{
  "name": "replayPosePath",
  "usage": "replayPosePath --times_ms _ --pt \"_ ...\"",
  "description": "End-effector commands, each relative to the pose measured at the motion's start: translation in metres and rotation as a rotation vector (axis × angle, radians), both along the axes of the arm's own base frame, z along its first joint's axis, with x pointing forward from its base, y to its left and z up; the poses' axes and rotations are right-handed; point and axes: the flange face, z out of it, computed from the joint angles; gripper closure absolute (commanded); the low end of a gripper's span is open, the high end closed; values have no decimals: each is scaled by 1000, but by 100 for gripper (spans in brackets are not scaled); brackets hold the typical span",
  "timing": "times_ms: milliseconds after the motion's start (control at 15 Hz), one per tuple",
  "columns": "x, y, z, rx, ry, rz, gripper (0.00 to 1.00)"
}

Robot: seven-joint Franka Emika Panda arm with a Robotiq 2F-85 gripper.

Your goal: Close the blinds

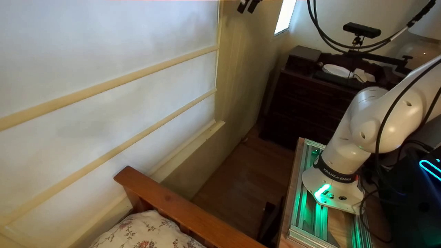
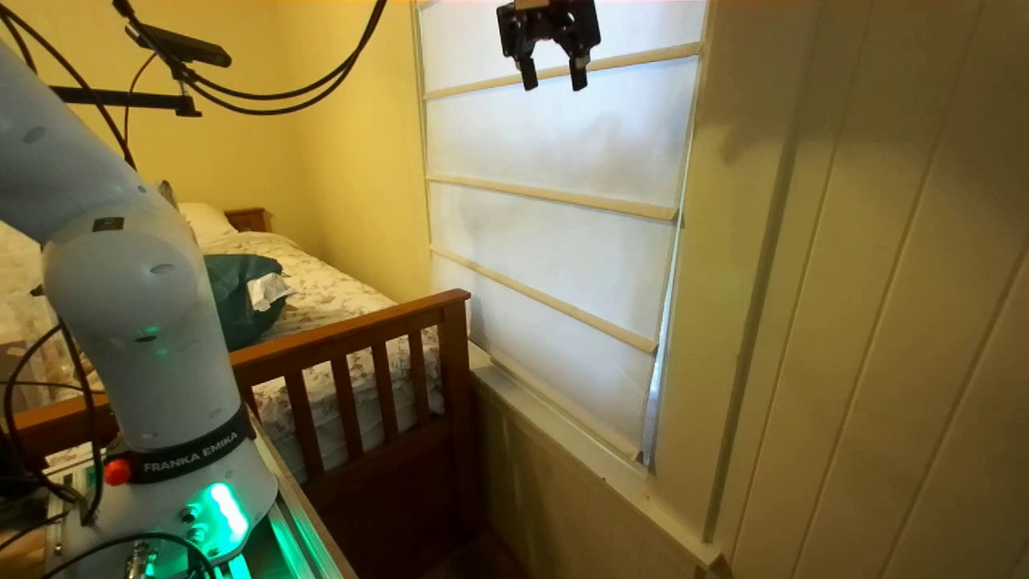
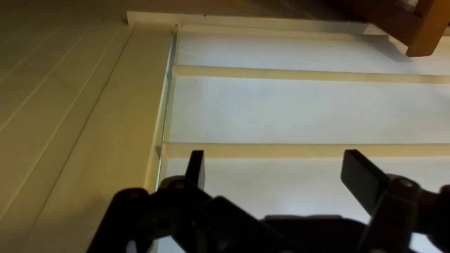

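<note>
Blinds [image 2: 555, 249] white, banded beige; pincer [image 2: 554, 78] black; footboard [image 1: 187, 209] orange-brown; bedding [image 2: 330, 277] pale, floral.

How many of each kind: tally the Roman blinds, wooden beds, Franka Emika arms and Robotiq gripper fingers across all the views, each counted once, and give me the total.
Roman blind: 1
Wooden bed: 1
Franka Emika arm: 1
Robotiq gripper fingers: 2
Total: 5

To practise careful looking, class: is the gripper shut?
No: in the wrist view, the gripper is open, the blinds showing between its fingers.
</note>
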Motion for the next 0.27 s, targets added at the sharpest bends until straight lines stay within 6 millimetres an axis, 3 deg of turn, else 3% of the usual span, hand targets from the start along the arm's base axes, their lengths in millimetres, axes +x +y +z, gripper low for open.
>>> replayPosePath --times_ms 0,200 --pt "-1 2 -11 13 23 -12 0" --pt "-5 6 -28 31 54 -26 0"
